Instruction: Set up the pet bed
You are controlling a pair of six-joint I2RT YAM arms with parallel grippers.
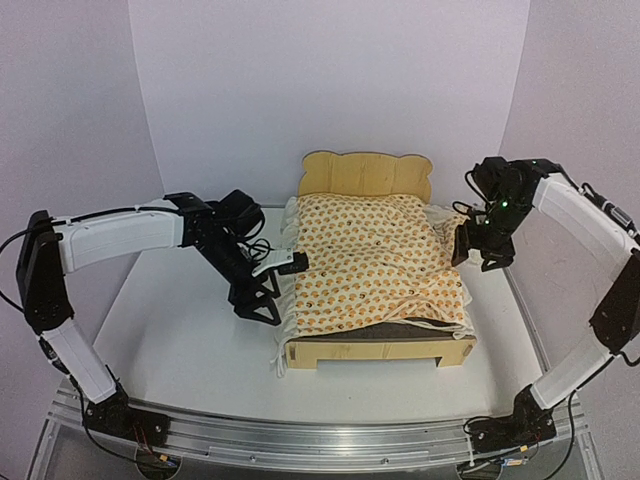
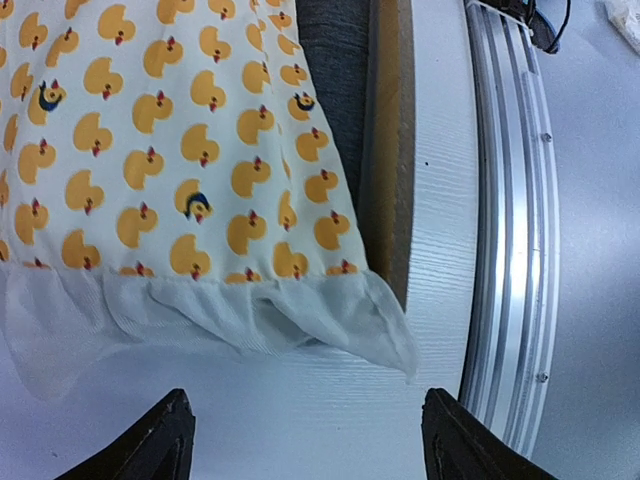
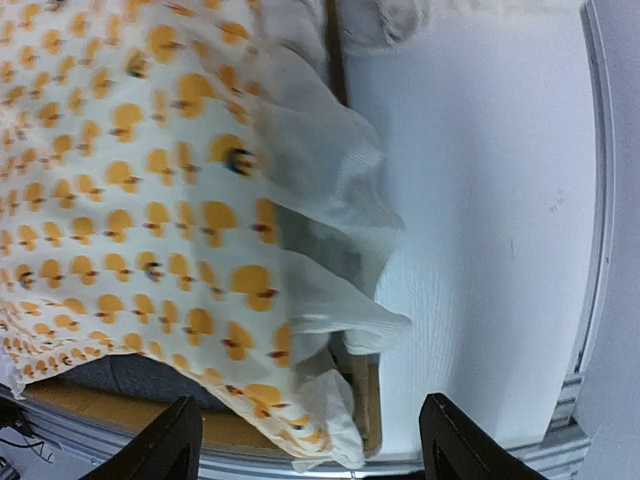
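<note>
The pet bed [image 1: 365, 175], a light plywood frame with a scalloped headboard, stands mid-table. An orange-duck-patterned blanket with a white ruffle lies on it, rumpled and askew, and the dark grey base [image 1: 400, 330] shows at the foot. My left gripper [image 1: 258, 308] hangs open beside the bed's left rail. In its wrist view [image 2: 305, 400] bare table lies between the fingers, just short of the ruffle [image 2: 250, 320]. My right gripper [image 1: 480, 257] is open above the bed's right side. Its wrist view [image 3: 310, 405] shows the blanket's ruffled corner [image 3: 340, 240] draped over the wooden rail [image 3: 365, 390].
An aluminium rail [image 1: 320, 440] runs along the near table edge, with both arm bases bolted to it. White walls close in the back and sides. More white ruffled fabric [image 3: 390, 15] bunches by the bed's head on the right.
</note>
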